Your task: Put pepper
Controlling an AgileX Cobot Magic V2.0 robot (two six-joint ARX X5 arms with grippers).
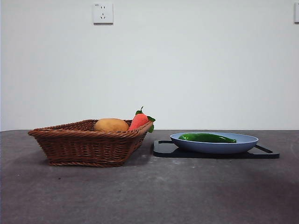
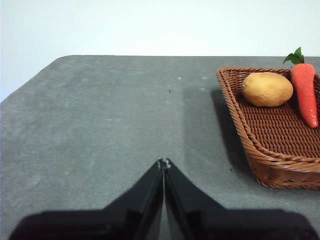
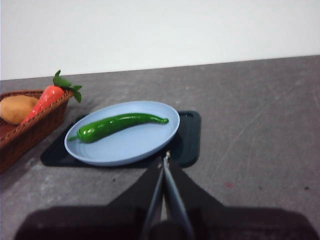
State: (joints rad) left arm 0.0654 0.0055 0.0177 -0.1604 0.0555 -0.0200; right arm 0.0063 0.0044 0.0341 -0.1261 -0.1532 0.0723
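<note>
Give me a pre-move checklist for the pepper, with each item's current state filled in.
1. Pepper located: ok, it lies lengthwise in the blue plate.
2. Plate support: ok, the plate sits on the black board, beside the wicker basket.
3. Right pincer ready to grasp: not ok, its jaws are shut and it sits short of the plate.
4. Left pincer out of the way: ok, shut, over bare table beside the basket.
5. Room in the basket: ok, the potato and carrot sit at one end.
6. Where the pepper should go: cannot tell.
</note>
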